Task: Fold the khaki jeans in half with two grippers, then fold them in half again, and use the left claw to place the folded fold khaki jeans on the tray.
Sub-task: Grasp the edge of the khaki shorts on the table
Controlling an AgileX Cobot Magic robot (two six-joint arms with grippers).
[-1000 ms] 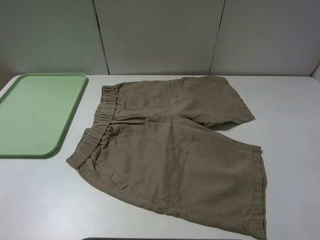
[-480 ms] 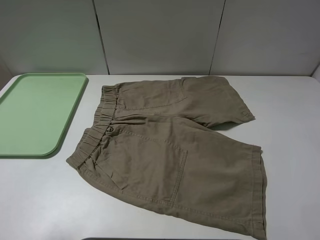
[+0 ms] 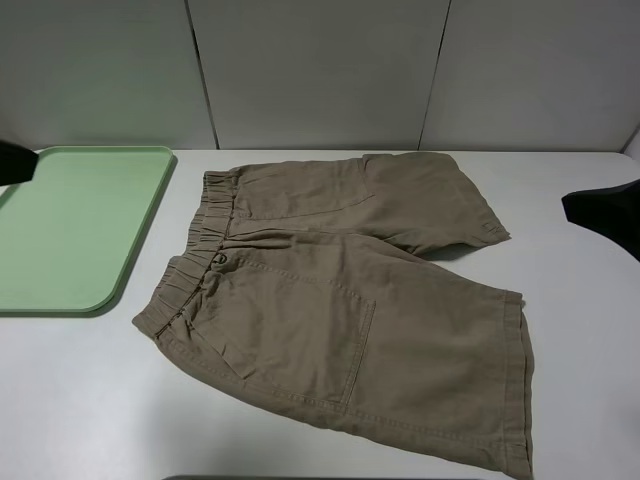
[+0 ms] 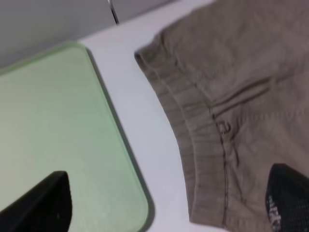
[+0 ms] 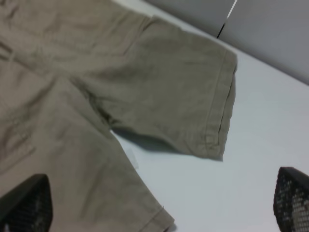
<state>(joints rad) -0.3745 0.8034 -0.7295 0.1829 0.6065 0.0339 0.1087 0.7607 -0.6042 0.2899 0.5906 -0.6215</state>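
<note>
The khaki jeans (image 3: 340, 290) are tan shorts lying flat and unfolded on the white table, with the elastic waistband toward the tray and the legs toward the right. The mint-green tray (image 3: 75, 225) sits empty at the left. My left gripper (image 4: 164, 208) is open and hovers above the gap between the tray (image 4: 58, 135) and the waistband (image 4: 193, 121). My right gripper (image 5: 159, 203) is open above the crotch and the far leg hem (image 5: 219, 111). Neither touches the cloth.
A black part of the left arm (image 3: 14, 160) shows at the left edge over the tray's far corner. A black part of the right arm (image 3: 605, 208) shows at the right edge. Grey wall panels (image 3: 320, 70) stand behind the white table (image 3: 90, 400).
Both arms have come into the exterior view, one at the left edge and one at the right edge. The shorts and the tray have not moved.
</note>
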